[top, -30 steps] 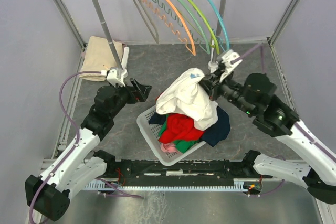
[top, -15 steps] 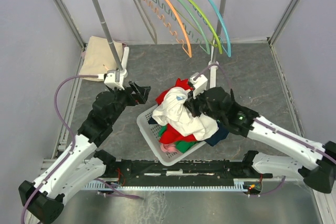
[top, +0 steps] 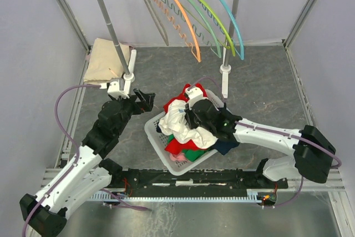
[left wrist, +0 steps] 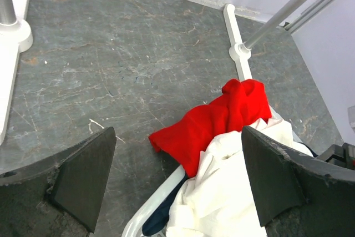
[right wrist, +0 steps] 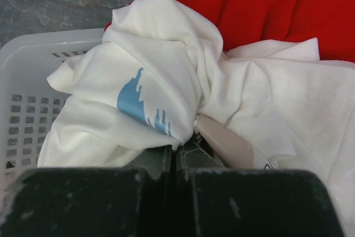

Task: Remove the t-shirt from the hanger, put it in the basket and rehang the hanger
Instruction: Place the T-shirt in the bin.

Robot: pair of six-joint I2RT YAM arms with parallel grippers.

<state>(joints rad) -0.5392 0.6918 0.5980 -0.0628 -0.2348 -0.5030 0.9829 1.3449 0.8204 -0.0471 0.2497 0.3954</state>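
Grey table (top: 166, 76); basket (right wrist: 22, 81) half buried; R jaws pinch t-shirt (right wrist: 138, 81), tips hidden.

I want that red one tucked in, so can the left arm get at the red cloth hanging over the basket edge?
Probably yes. The left gripper, jaws open, points at the red cloth with only bare floor between them. The right gripper holds the white t-shirt further in.
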